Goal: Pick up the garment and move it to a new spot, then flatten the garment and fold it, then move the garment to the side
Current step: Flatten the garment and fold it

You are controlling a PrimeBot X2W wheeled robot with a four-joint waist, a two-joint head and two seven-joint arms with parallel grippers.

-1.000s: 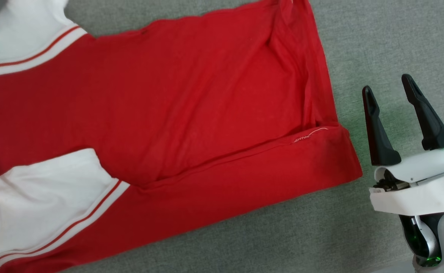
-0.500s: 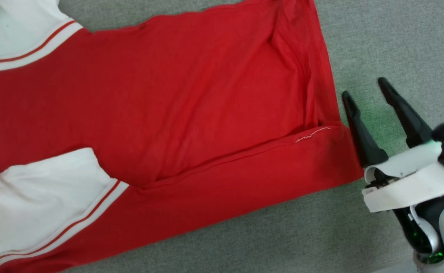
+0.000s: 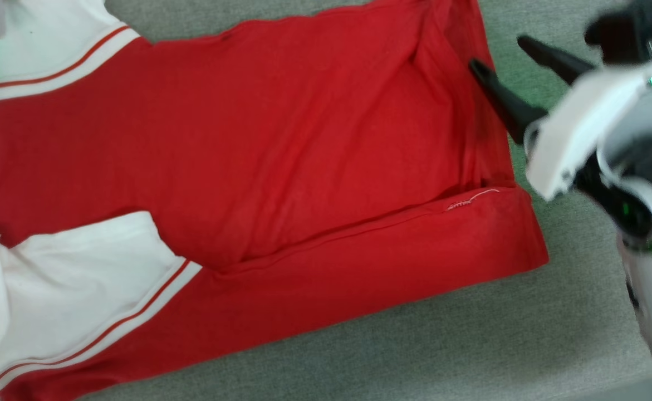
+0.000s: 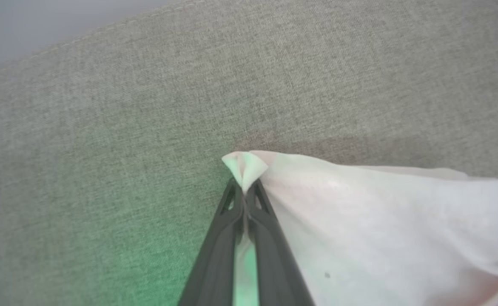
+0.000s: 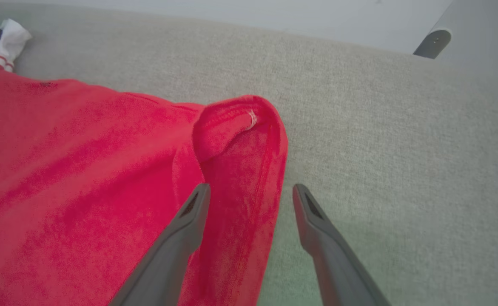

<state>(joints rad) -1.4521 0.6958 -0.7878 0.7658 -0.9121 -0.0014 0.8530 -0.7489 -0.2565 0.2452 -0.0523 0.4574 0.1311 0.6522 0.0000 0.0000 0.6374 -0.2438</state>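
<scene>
Right jaws astride garment [image 3: 248,139] hem edge [image 5: 274,178]; left jaws pinch sleeve corner [image 4: 243,165].

The garment [image 3: 281,139] is soft matt knit cloth; the grey surface [image 3: 415,345] beneath is coarse woven fabric.

Indoor premises; the exact type cannot be determined. The working surface [image 3: 415,356] is grey-green woven upholstery cloth, filling the lower and right parts of the head view, as on a padded bench, a sofa or a cloth-covered table. A stitched seam [image 4: 104,32] runs along its edge at the upper left of the left wrist view, with a plain pale background [image 4: 19,25] beyond. A grey metal leg [image 5: 431,42] shows at the upper right of the right wrist view. A red garment [image 3: 248,139] lies spread on the cloth, which fits a domestic or home-like test setting.
</scene>
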